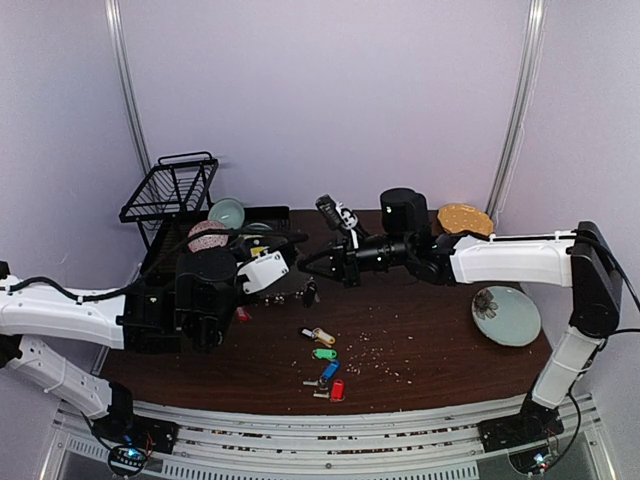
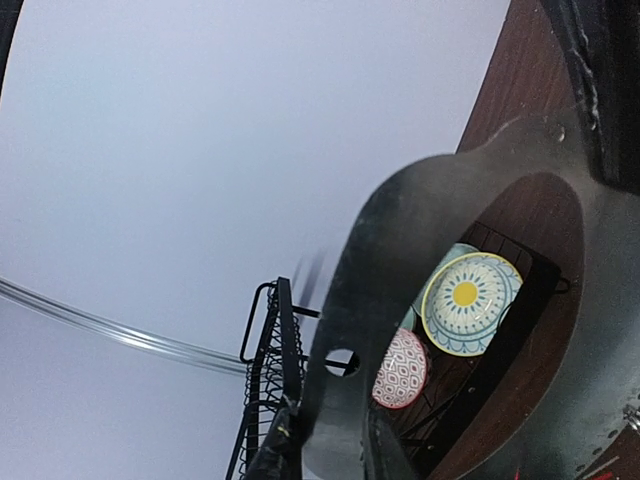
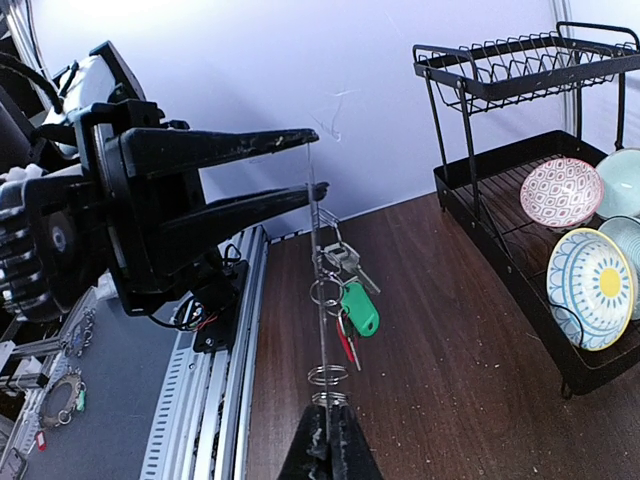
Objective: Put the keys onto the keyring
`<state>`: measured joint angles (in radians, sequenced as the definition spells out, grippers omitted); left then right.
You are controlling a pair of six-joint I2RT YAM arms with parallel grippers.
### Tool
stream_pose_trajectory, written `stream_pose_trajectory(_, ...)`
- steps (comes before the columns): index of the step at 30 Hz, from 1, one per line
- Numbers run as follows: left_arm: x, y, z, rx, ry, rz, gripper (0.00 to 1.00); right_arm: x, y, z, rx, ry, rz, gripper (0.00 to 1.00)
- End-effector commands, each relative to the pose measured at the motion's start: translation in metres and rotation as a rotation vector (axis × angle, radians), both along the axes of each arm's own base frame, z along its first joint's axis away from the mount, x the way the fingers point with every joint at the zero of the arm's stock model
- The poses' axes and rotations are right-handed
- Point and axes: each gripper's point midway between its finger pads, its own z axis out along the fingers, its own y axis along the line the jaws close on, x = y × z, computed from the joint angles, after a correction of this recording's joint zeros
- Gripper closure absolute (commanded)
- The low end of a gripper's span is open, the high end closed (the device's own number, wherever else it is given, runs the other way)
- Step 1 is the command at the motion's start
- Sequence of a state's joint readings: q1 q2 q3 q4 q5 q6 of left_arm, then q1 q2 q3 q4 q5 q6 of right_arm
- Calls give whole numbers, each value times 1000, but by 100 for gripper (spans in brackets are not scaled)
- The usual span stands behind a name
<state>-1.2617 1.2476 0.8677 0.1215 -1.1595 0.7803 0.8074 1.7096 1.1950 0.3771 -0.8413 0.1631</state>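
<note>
The keyring [image 1: 270, 235] is a broad, flat grey band stretched between my two grippers. In the right wrist view its edge [image 3: 320, 330] runs straight up from my right gripper [image 3: 330, 440], which is shut on it. The band reaches my left gripper [image 3: 318, 162], whose jaws stand open with the band at their tips. Strung keys with a green tag [image 3: 360, 308] and a red one hang from the band between the grippers [image 1: 308, 293]. Loose keys lie on the table: yellow tag [image 1: 321, 336], green [image 1: 323, 353], blue [image 1: 328, 371], red [image 1: 337, 390].
A black dish rack [image 1: 170, 190] stands at the back left, holding patterned plates [image 2: 468, 303] and bowls. A teal plate [image 1: 506, 315] lies at the right and an orange-brown one [image 1: 465, 218] at the back right. Crumbs dot the dark wood table [image 1: 420, 350].
</note>
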Motion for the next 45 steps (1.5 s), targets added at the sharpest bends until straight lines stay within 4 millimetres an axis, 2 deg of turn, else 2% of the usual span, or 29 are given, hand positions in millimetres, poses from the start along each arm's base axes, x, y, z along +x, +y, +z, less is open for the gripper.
stream_pose_trajectory(1,-7,-9,33,-226,29,-84,100,-7,-5,25,53,-34,41,100)
stream_pose_trajectory(2,-10,-13,35,-279,71,-118,89,-7,-10,30,63,-34,44,100)
stream_pose_trajectory(5,-19,-22,50,-487,235,-270,47,-7,-30,48,111,-43,62,100)
stream_pose_trajectory(7,-32,-30,58,-600,368,-437,30,-13,-43,58,147,-52,104,100)
stream_pose_trajectory(9,-42,-30,64,-697,476,-560,25,-19,-52,62,152,-65,132,100)
stream_pose_trajectory(11,-44,-25,69,-752,541,-626,22,-25,-56,64,131,-106,150,100)
stream_pose_trajectory(14,-50,-31,68,-753,630,-675,20,-28,-60,63,95,-132,138,100)
stream_pose_trajectory(17,-49,-44,57,-713,713,-669,18,-35,-64,65,83,-168,145,100)
stream_pose_trajectory(20,-47,-51,51,-692,751,-677,19,-41,-68,67,67,-202,151,100)
stream_pose_trajectory(22,-48,-57,47,-682,773,-696,25,-42,-70,69,63,-211,144,100)
stream_pose_trajectory(27,-60,-76,31,-651,877,-780,49,-40,-70,74,62,-245,134,100)
stream_pose_trajectory(34,-64,-74,37,-664,860,-812,100,-38,-69,76,62,-266,137,100)
stream_pose_trajectory(38,-64,-72,37,-665,853,-807,100,-36,-69,74,58,-273,125,100)
stream_pose_trajectory(41,-56,-68,39,-685,812,-766,100,-28,-67,73,54,-262,79,99)
stream_pose_trajectory(43,-36,-60,41,-728,743,-659,100,-2,-70,71,31,-240,-81,73)
stream_pose_trajectory(44,-25,-53,41,-748,706,-590,100,18,-76,67,-3,-220,-214,67)
stream_pose_trajectory(45,-15,-46,41,-766,676,-526,100,36,-86,58,-50,-186,-337,65)
